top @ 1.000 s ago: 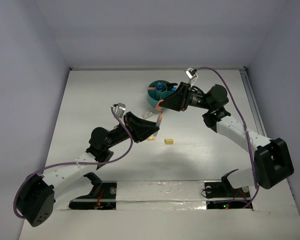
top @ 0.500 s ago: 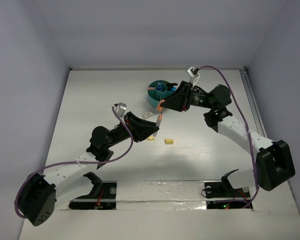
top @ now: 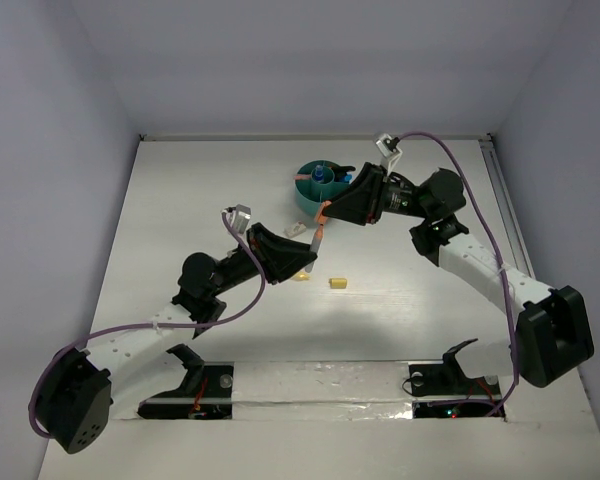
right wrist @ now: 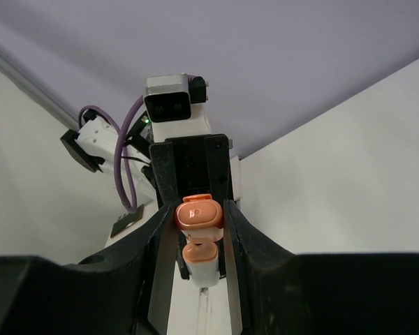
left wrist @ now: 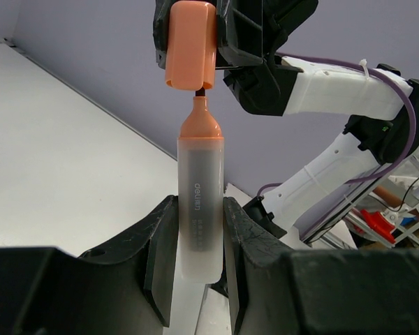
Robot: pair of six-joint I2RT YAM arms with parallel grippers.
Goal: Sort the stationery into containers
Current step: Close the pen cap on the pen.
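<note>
Main risk, as we judge it: the cap & tip are only loosely lined up. The left gripper [left wrist: 199, 234] has its jaws closed narrow on the lower barrel of a translucent grey plastic highlighter [left wrist: 200, 188] w/ an orange tip, held upright in the left wrist view. The right gripper [right wrist: 197, 234] has its jaws pinched on the orange plastic cap [left wrist: 190, 43]. The cap sits just above the tip, w/ a dark nib showing in the gap. If either arm drifts sideways, the cap's rim could catch the tip's shoulder & lever the barrel. The grip is low on a smooth barrel, so we think it may pivot or slip out. A dropped part would land on the white worktop [top: 180, 200] & could roll.

Looks: the barrel is frosted, w/ printed lettering along it & an orange cone at the top. The cap is a rounded matte block.

From above, both parts are held in the air just on the near side of the round teal plastic organizer [top: 305, 195], which holds a few items incl. something blue. Small yellow bits [top: 337, 283] lie on the worktop near the left gripper.
</note>
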